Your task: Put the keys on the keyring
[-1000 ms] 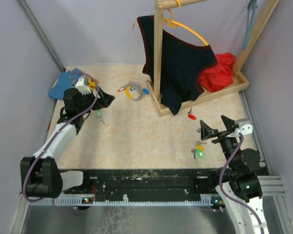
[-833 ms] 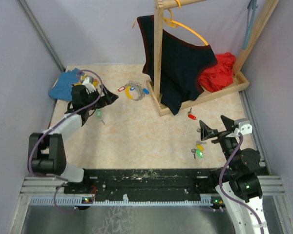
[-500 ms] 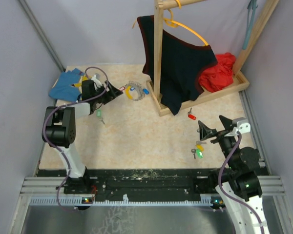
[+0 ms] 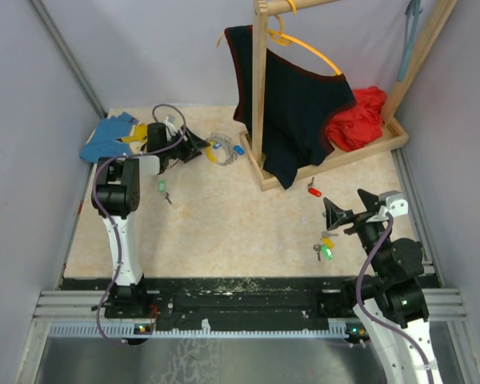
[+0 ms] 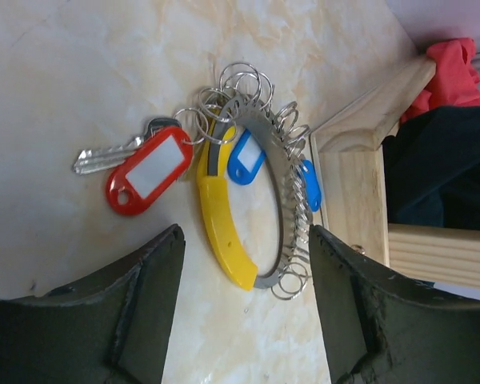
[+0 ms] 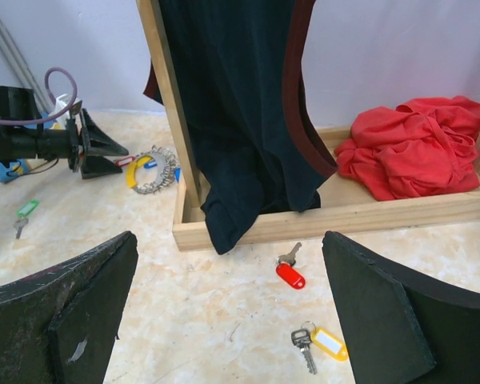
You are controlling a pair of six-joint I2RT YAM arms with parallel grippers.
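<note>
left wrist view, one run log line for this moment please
left pincer: open, aimed at keyring, nothing held | right pincer: open, empty | red key, yellow key: loose, not on keyring

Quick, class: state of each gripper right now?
Left gripper: open, holding nothing, facing the yellow-and-silver keyring.
Right gripper: open, holding nothing.

marbled beige tabletop (image 4: 224, 224), lilac walls (image 4: 24, 120)

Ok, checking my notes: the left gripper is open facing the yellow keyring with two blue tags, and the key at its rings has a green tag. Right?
No: that key has a red tag, not green, as the left wrist view shows. The left gripper, yellow keyring and blue tags are as stated.
</note>
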